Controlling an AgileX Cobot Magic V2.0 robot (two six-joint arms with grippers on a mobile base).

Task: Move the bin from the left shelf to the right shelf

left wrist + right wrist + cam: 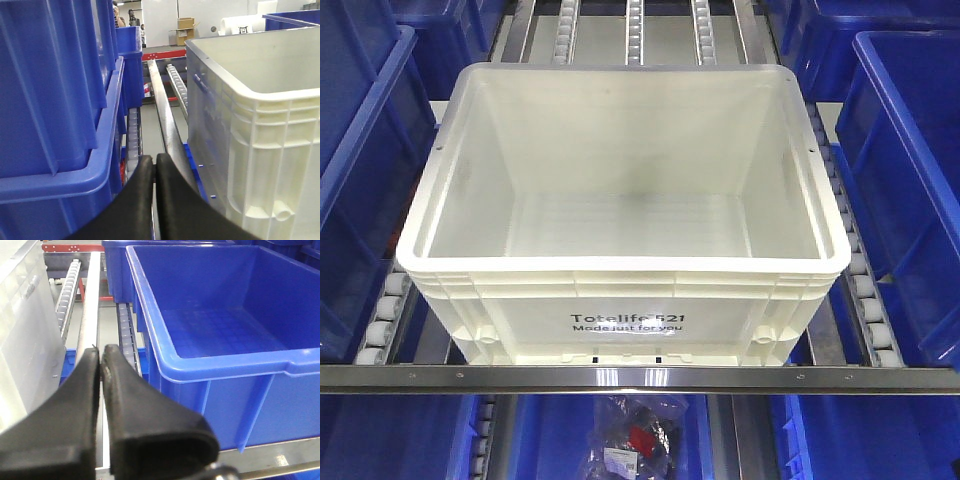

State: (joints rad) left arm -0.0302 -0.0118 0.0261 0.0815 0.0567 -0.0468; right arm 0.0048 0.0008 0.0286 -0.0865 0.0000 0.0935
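The white bin (620,300) is seated on roller rails (382,318) behind a steel front bar (640,378), flanked by blue bins (905,180). Left of it the left claw (155,162) is held shut, empty; right of it the right claw (100,357) seems closed, likewise empty.

White wall (160,20) far back; cardboard box (185,27) before it; blue bins (905,150) flanking.
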